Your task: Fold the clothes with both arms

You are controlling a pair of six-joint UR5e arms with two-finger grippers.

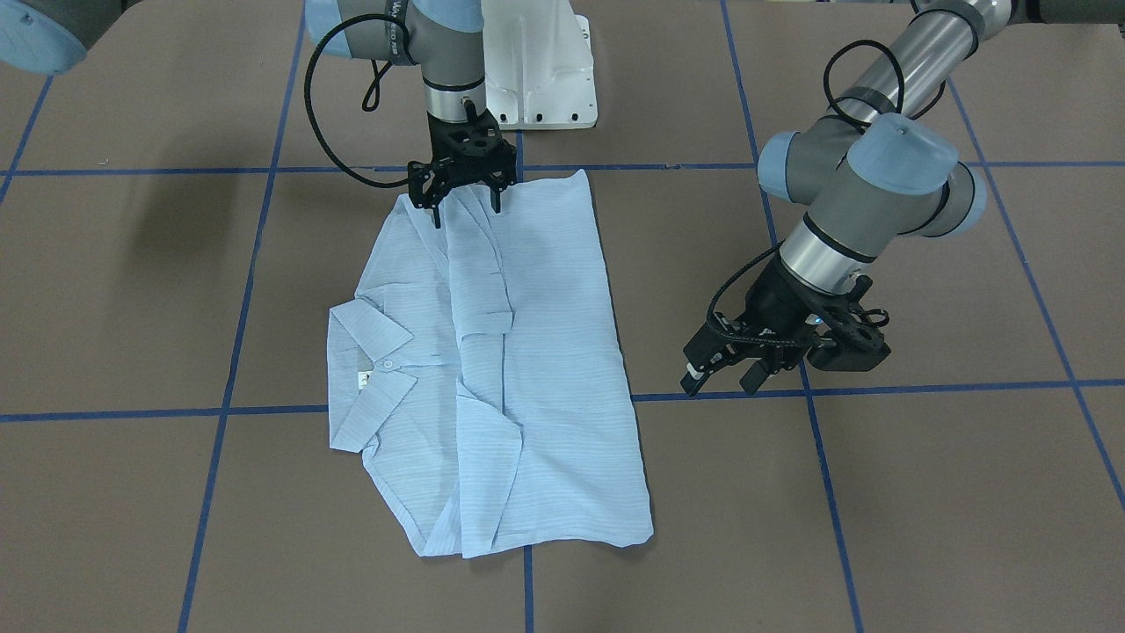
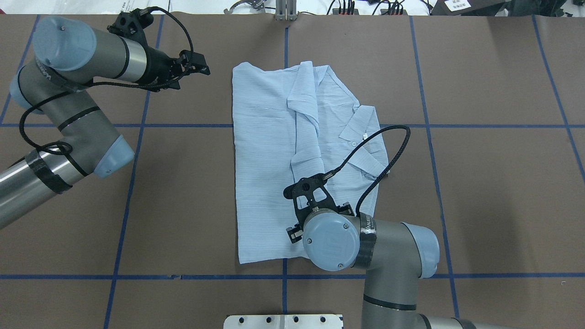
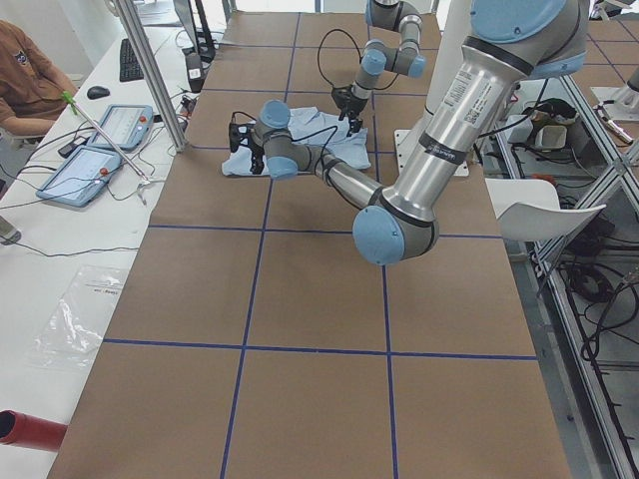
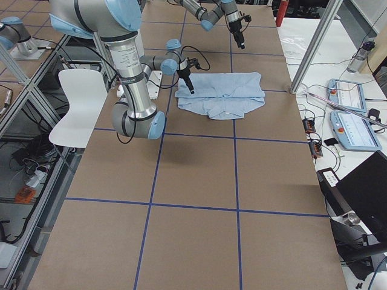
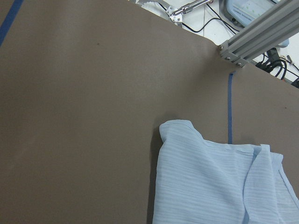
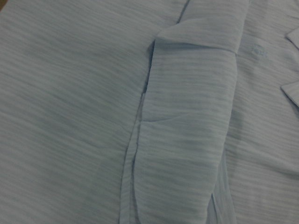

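Note:
The light blue striped shirt (image 1: 536,352) lies flat on the brown table, its sides and sleeves folded inward and its collar (image 1: 373,347) toward the robot's right. It also shows in the overhead view (image 2: 265,151) and the left wrist view (image 5: 210,186). My right gripper (image 1: 466,209) hangs open just above the shirt's edge nearest the robot base and holds nothing. The right wrist view shows a folded sleeve (image 6: 191,116) close below. My left gripper (image 1: 722,382) is open and empty, raised over bare table beside the shirt's hem side (image 2: 194,66).
The white pedestal base (image 1: 540,70) stands just behind the right gripper. Blue tape lines (image 1: 220,413) grid the table. An aluminium post (image 5: 261,32) and control pendants (image 3: 100,140) stand past the far edge, with a person (image 3: 25,75) there.

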